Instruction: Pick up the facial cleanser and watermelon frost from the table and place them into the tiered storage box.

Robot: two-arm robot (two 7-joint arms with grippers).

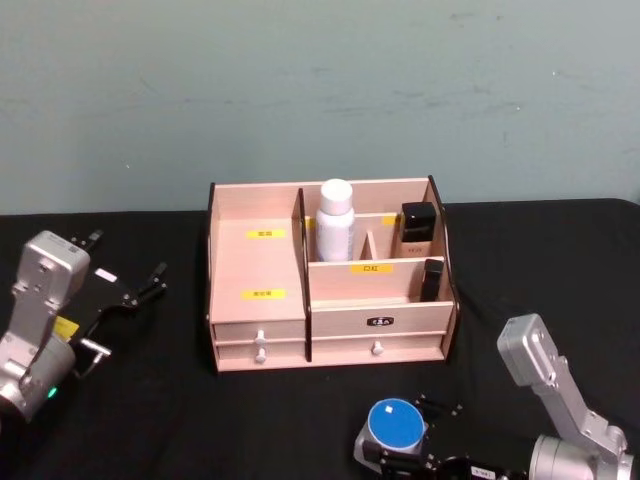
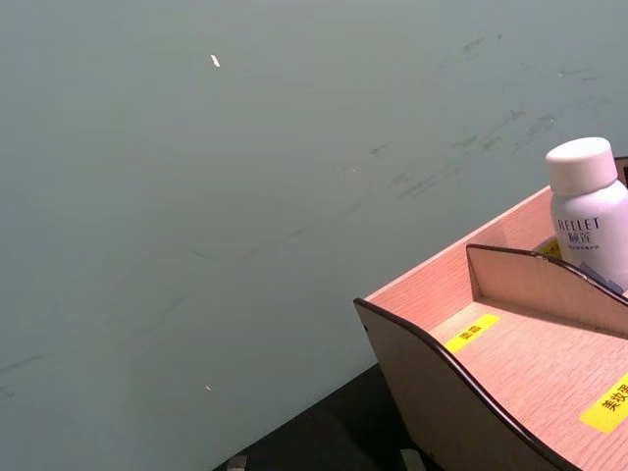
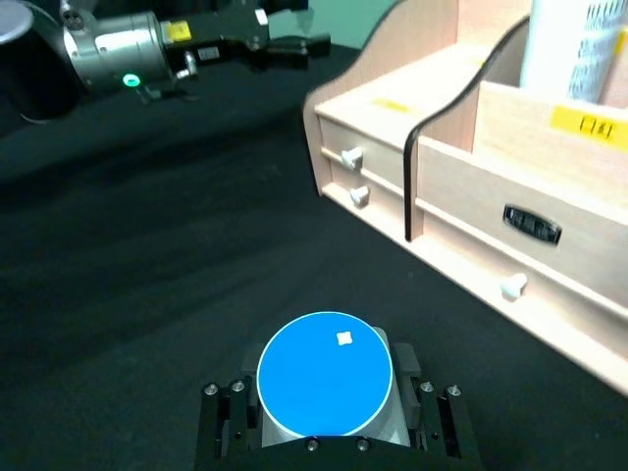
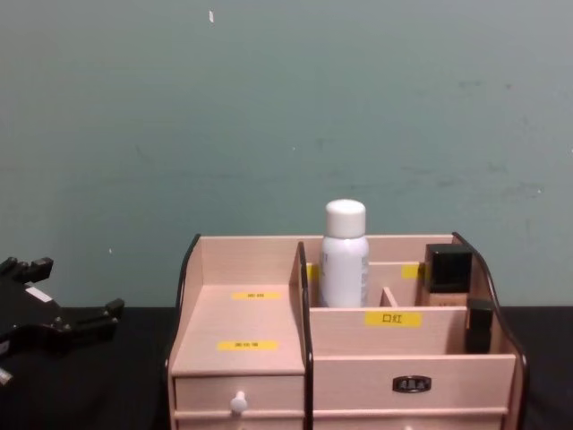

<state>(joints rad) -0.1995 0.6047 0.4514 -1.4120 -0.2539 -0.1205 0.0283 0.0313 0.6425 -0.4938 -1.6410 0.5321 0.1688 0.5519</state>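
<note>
"What's my right gripper [image 3: 329, 437] got?"

"Its fingers are closed around the watermelon frost [image 1: 395, 425], low in the frame. Left gripper [image 1: 140, 288] waits open, far left."

"And next?"

"The facial cleanser [image 1: 335, 220] already stands in the tiered storage box [image 1: 330, 325], so I'd lift the jar in."

You see only the upper part of the facial cleanser [image 1: 335, 222]; the tiered storage box [image 1: 330, 325] wall hides its base. The small print on the yellow labels [image 1: 264, 293] is too small to read. The lower body of the watermelon frost [image 3: 325, 375] is hidden between the right gripper [image 3: 329, 417] fingers, so you cannot judge the contact. The picture edge cuts off the gripper base. In the chest view, the left gripper [image 4: 63, 322] is cut at the edge
</note>
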